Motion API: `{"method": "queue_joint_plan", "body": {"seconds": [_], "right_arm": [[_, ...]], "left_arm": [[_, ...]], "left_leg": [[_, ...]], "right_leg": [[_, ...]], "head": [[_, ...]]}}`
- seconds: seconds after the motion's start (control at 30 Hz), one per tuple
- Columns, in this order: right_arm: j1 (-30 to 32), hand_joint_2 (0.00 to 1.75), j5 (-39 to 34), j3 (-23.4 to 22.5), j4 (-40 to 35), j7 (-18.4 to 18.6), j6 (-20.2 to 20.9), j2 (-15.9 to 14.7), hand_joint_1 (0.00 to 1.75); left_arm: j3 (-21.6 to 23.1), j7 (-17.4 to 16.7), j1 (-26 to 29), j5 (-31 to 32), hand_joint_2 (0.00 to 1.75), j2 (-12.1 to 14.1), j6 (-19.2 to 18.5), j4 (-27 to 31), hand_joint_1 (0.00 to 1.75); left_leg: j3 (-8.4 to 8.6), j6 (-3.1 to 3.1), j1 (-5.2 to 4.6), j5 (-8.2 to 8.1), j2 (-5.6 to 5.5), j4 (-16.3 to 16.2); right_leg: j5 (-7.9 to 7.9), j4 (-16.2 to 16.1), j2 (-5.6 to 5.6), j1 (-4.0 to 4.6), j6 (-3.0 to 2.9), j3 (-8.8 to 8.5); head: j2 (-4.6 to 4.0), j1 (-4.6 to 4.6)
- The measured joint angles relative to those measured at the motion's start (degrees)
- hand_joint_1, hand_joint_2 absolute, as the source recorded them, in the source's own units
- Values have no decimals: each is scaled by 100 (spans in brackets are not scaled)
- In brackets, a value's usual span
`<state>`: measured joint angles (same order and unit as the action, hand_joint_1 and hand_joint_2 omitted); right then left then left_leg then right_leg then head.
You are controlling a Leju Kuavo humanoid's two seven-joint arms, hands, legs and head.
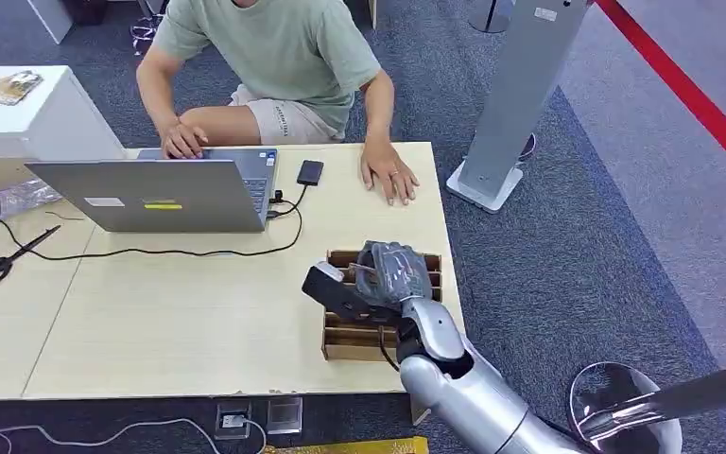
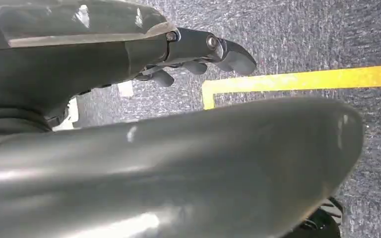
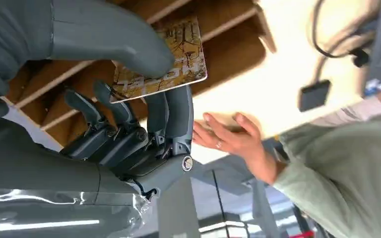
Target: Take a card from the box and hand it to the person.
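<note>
Cardboard box (image 1: 359, 333), brown and divided into slots, sits on the pale wooden table (image 1: 198, 312) near its corner closest to the robot. Right hand (image 1: 392, 272) is positioned directly over the box. In the right wrist view, the thumb presses a patterned card (image 3: 178, 59) against the fingers (image 3: 171, 111), so the card is pinched and held just above the box slots (image 3: 228, 47). Card face shows a tan and brown printed design; its text is not legible.

Left hand (image 2: 198, 52) hangs beside the robot body above grey carpet, near a yellow floor line (image 2: 302, 79); its fingers are open with nothing seen in them.

Beyond the box, a person in a green shirt (image 1: 274, 47) sits at the far edge of the table. One of the person's hands (image 1: 389, 175) lies flat on the table beyond the box; the other (image 1: 181, 140) rests on the laptop (image 1: 165, 189). A small dark device cabled to the laptop lies between laptop and flat hand. Scissors (image 1: 5, 260) lie well apart from the box.
</note>
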<state>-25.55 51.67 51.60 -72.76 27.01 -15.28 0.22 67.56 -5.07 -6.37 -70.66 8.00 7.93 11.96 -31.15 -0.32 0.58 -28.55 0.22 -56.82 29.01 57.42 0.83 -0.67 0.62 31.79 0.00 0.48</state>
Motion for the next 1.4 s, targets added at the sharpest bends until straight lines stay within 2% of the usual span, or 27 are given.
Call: {"method": "queue_joint_plan", "body": {"seconds": [0.1,0.47,0.53,0.6,0.7,0.87,1.13,1.37,1.4], "right_arm": [[39,175,72,-11,-223,-184,-197,-33,162],[222,175,190,-175,-1355,-410,-395,-256,162],[258,175,173,-188,-1504,-479,-382,-286,162],[231,175,74,-203,-1545,-489,-126,-306,162],[120,175,-29,-221,-1433,-579,-41,-304,162],[-517,175,-317,-221,-646,-804,-81,-155,162],[-1668,175,-4,-214,1107,-846,-177,188,162],[-2110,175,17,-216,2134,-876,-218,374,162],[-2119,175,41,-216,2218,-868,-218,391,0]], "left_arm": [[0,0,3,-26,0,0,17,0,0],[0,28,11,-94,0,0,48,0,0],[0,31,11,-94,0,0,48,0,0],[0,31,7,-83,0,0,44,0,0],[0,31,8,-52,0,0,6,0,0],[2,87,-4,22,0,0,-70,0,0],[59,107,-34,127,0,2,-107,0,0],[114,81,-41,125,0,9,-90,0,0],[114,77,-40,125,0,9,-92,0,0]], "left_leg": [[0,0,0,0,0,0],[1,0,0,0,1,0],[0,0,0,0,1,0],[-1,0,0,0,1,0],[-2,0,0,0,1,0],[0,0,0,4,1,0],[-3,-1,0,6,-2,0],[-3,-1,0,5,-2,0],[-3,-1,0,5,-2,0]], "right_leg": [[0,0,0,0,0,0],[0,0,-1,0,0,0],[0,0,-1,0,0,0],[0,0,-1,0,0,-1],[0,0,0,0,-1,-1],[-2,2,0,0,-2,-3],[-2,4,3,0,-2,-1],[-2,4,3,0,-2,0],[-2,4,3,0,-2,1]], "head": [[2,-2],[2,0],[2,0],[0,-7],[0,-2],[0,-2],[0,0],[0,-2],[0,0]]}}
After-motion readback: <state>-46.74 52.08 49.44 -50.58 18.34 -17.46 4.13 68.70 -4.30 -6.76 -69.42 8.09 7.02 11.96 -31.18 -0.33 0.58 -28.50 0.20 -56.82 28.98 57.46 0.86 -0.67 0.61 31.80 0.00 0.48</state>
